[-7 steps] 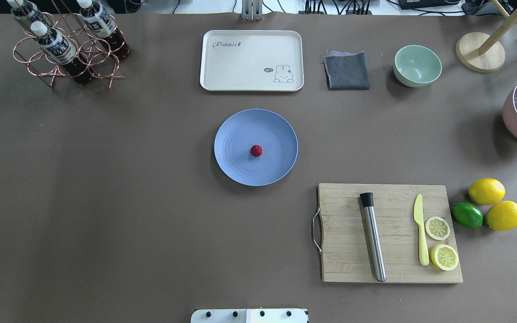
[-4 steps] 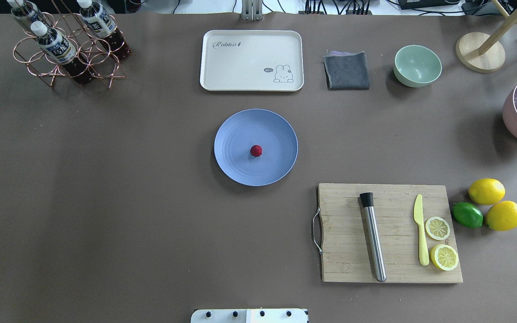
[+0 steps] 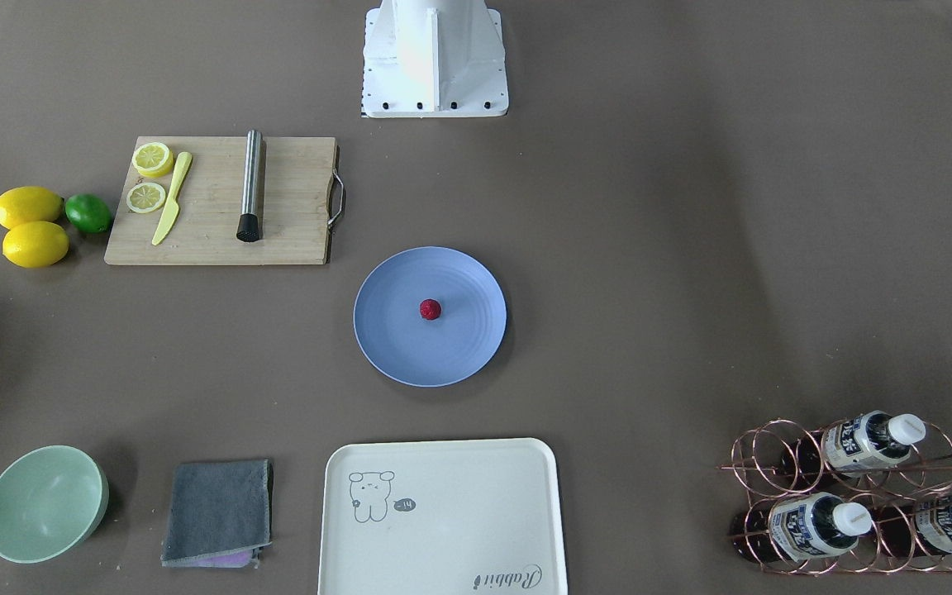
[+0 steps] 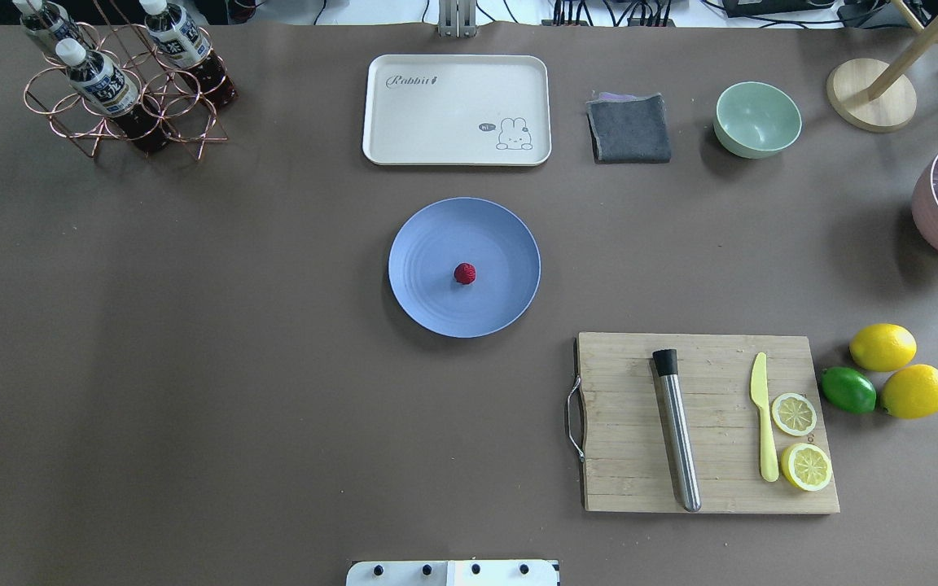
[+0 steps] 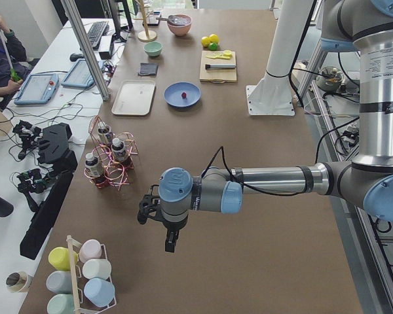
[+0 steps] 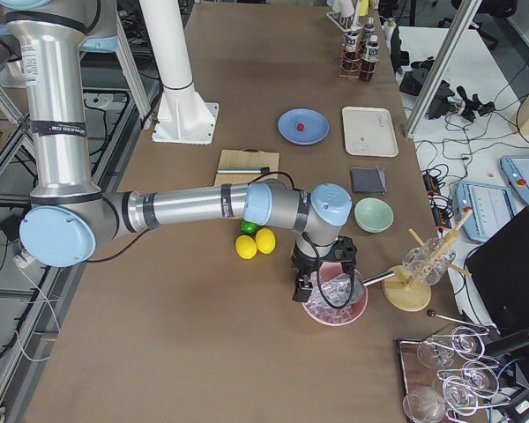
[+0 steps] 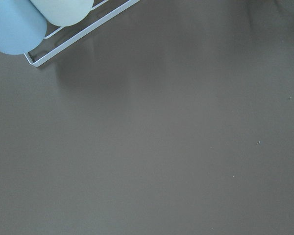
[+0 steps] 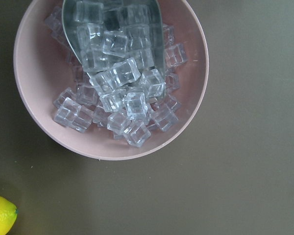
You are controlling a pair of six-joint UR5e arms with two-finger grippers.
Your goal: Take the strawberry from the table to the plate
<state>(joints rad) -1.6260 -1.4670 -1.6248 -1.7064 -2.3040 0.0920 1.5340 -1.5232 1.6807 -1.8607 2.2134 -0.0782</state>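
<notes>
1. The strawberry [image 4: 464, 273] lay near the centre of the blue plate [image 4: 436, 236], which sat on the desk [image 4: 233, 366] between the cream tray [image 4: 456, 110] and the cutting board [image 4: 624, 456].
2. The left end effector [image 5: 171, 245] hung over bare desk beside a rack of pastel cups [image 5: 85, 275], well apart from the plate; it was wide open.
3. The right end effector [image 6: 322, 286] hovered, apparently just above a pink bowl of ice cubes [image 8: 196, 98]; it was wide open.
</notes>
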